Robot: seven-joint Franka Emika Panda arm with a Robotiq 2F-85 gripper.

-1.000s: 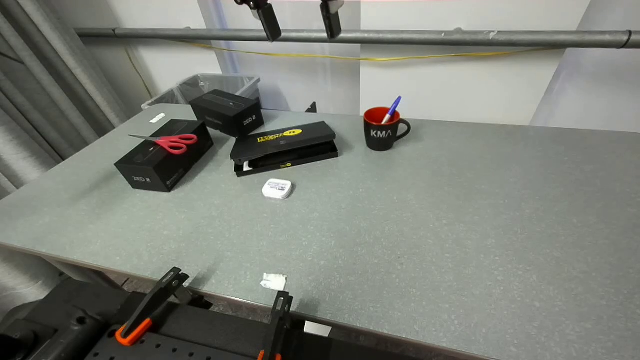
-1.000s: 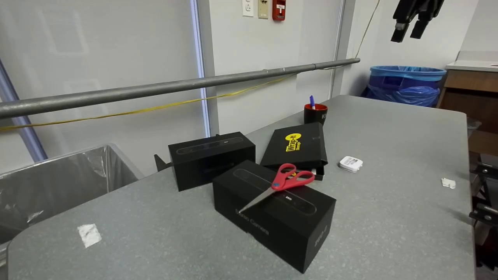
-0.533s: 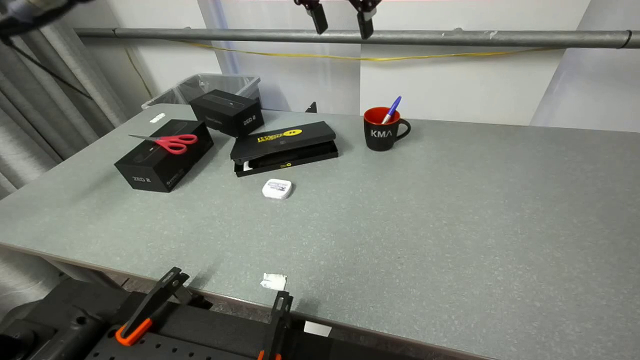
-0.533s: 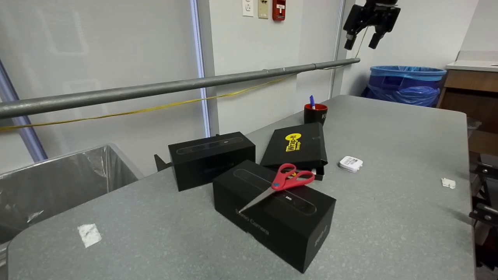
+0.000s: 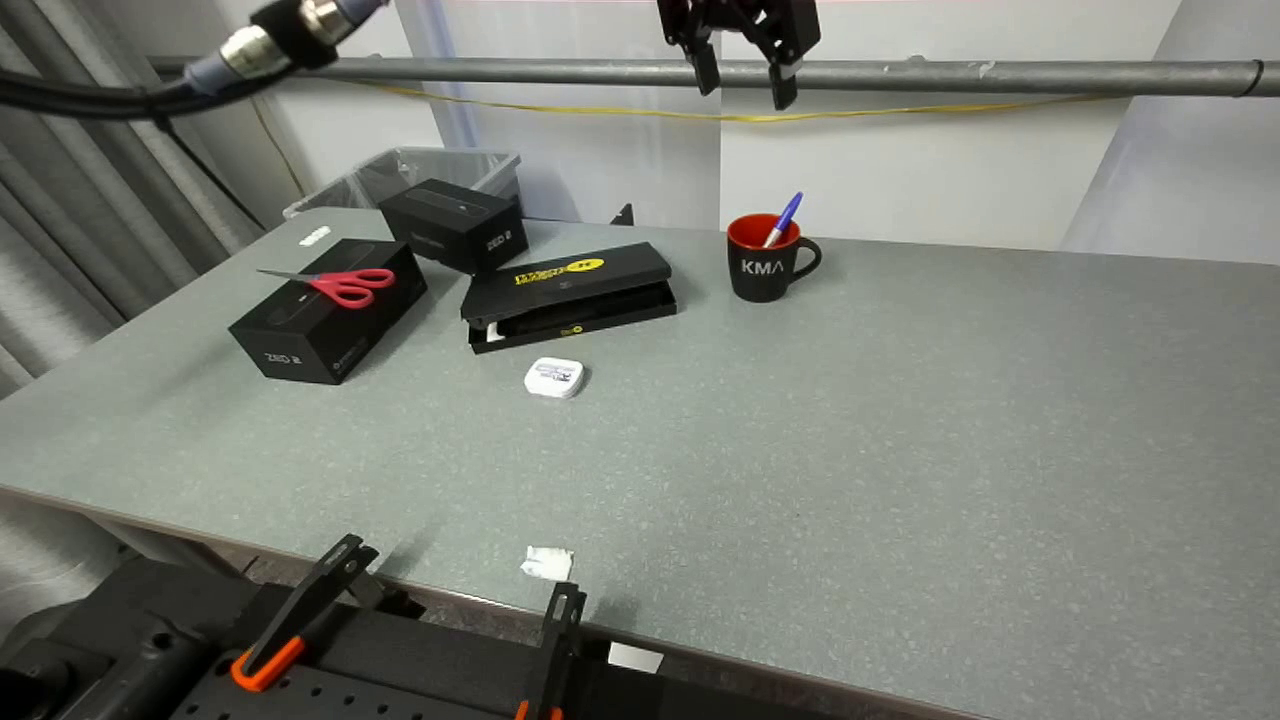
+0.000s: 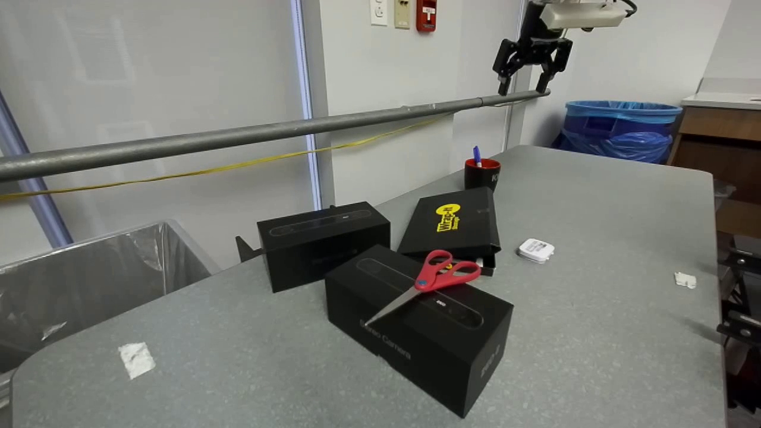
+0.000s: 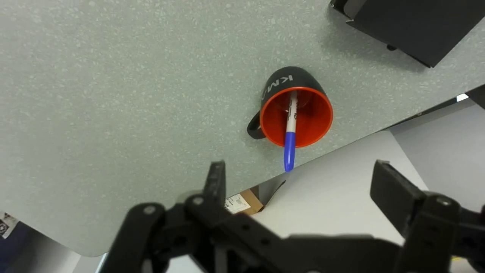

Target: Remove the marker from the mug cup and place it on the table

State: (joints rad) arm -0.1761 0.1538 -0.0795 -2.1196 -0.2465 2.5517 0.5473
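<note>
Blue cap uppermost, the marker [image 7: 290, 131] leans inside a mug cup [image 7: 318, 119] that is black outside and orange-red within; its white barrel sits in the mug and its cap pokes past the rim. The mug stands upright on the grey speckled table [image 5: 950, 480], near the edge by the wall [image 5: 930, 170], its handle turned away from the black lidded box [image 5: 575, 288]. In both exterior views we find the gripper [image 6: 523, 91] hanging in the air, higher than the mug and well apart from it, its fingers spread with nothing between them.

We judge the step in hand to be lining up over the marker. To do it well, we would centre the cap between the fingers ahead of coming down, tilt to match the marker's lean, and pinch the cap alone, sparing the rim. A lift along the marker's own slant should keep the mug from tipping. After that, we would lay it flat on the table, on the handle's side, gently, lest it roll.
</note>
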